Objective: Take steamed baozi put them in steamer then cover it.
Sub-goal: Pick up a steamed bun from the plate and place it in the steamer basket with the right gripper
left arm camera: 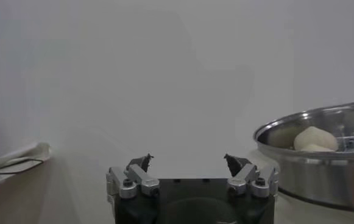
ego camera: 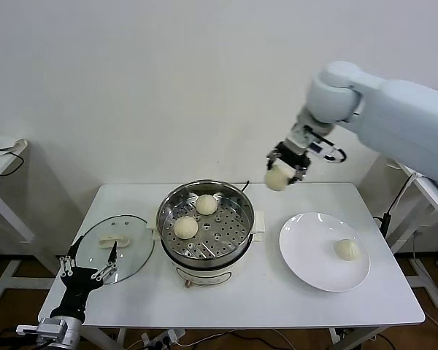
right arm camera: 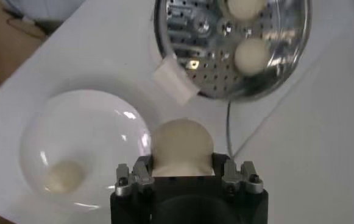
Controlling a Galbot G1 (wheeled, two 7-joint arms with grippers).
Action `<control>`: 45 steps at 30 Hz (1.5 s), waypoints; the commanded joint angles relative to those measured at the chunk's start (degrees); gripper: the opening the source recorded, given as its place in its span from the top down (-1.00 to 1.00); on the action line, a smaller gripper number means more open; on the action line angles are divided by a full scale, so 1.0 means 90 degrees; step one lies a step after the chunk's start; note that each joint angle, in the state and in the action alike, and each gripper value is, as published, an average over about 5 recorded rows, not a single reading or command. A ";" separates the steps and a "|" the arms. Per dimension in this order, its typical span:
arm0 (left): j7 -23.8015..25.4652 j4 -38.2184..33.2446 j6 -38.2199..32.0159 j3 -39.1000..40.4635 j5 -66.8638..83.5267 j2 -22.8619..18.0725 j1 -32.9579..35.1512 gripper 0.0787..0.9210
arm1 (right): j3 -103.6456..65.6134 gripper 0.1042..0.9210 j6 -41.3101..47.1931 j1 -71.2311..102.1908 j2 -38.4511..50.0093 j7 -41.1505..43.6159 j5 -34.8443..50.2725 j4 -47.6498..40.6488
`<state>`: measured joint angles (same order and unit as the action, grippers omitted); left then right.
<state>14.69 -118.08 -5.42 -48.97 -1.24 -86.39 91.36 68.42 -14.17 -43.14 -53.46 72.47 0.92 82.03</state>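
A bun (ego camera: 278, 177) is held tight in the right gripper (ego camera: 283, 173), high above the table (ego camera: 277, 292), between the steamer (ego camera: 204, 222) and the plate (ego camera: 325, 251). Two buns (ego camera: 196, 216) are already lying in the steamer, at about 12 and 9 o'clock on its tray. One bun (ego camera: 347, 250) is left on the plate, near 3 o'clock. To do this step well, the held bun should be carried over a bare spot of the tray, around 4 o'clock, lowered softly, and only then let go. The other buns should not be bumped. The left gripper (ego camera: 87, 266) is spread wide and waits by the glass lid (ego camera: 117, 248), at the steamer's 9 o'clock. The pleats on the held bun are hard to make out. Part of the lid is hidden behind the left gripper.
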 commanded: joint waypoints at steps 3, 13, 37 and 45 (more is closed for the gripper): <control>0.0029 0.0108 -0.0006 -0.0061 0.0035 0.0021 -0.0027 -0.77 | 0.0470 -0.30 -0.1674 0.0049 -0.1691 -0.0853 -0.0630 -0.0726; 0.0069 0.0187 -0.0022 -0.0135 0.0072 0.0031 -0.0041 -0.77 | 0.0635 -0.30 -0.2099 0.0600 -0.2236 -0.1115 -0.0822 -0.1067; 0.0082 0.0394 -0.0016 -0.0202 0.0092 0.0053 -0.0159 -0.77 | 0.1152 -0.30 -0.1932 0.0718 -0.2308 -0.1066 -0.0122 -0.0085; 0.0077 0.0393 0.0007 -0.0196 0.0093 0.0066 -0.0192 -0.77 | 0.1265 -0.30 -0.1872 0.0820 -0.2423 -0.0888 -0.0117 -0.0249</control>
<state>15.42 -114.49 -5.46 -50.78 -0.41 -85.83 89.64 79.06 -30.97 -36.18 -74.61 63.88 -0.78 79.36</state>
